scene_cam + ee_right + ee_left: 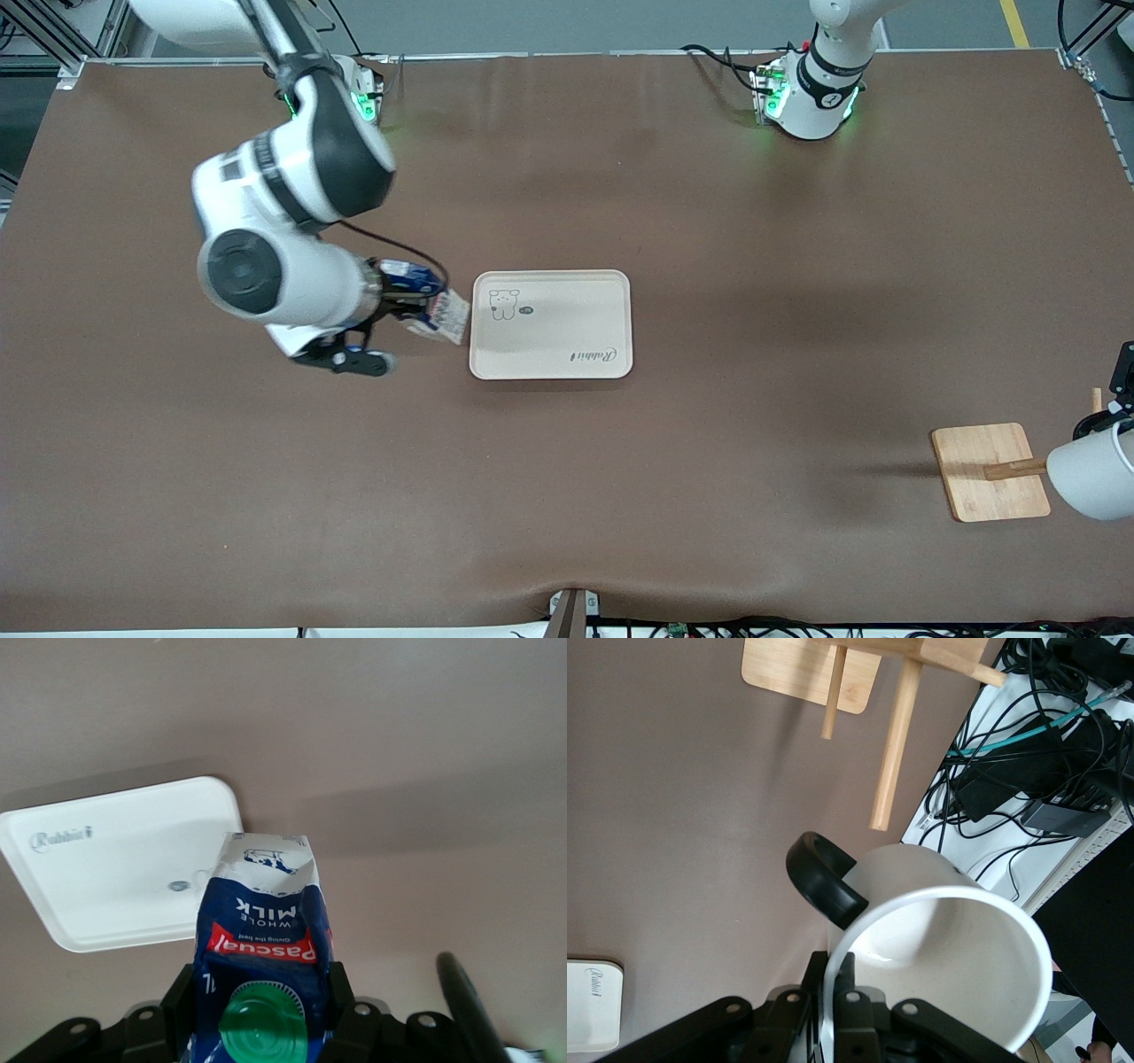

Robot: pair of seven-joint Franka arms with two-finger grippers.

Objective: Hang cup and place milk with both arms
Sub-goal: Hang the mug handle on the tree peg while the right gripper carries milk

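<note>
The right hand is up in the air with the milk pinched between its fingers, carton tipped over on a slant, pale bottom end pointing at the tray. It hangs over the bench right beside the tray's edge on the right arm's side, roughly mid-bench. In the right wrist view the green cap sits close to the hand and the carton sticks out toward the tray.

The left hand is way over at the bench edge on the left arm's end, toward the corner nearer the front camera. It's clamped on the rim of the cup, which lies on its side in the air, black handle facing the rack's pegs. From the front the cup sits just off the tip of a peg, to the right of the rack's wooden base. Can't tell if they touch.
</note>
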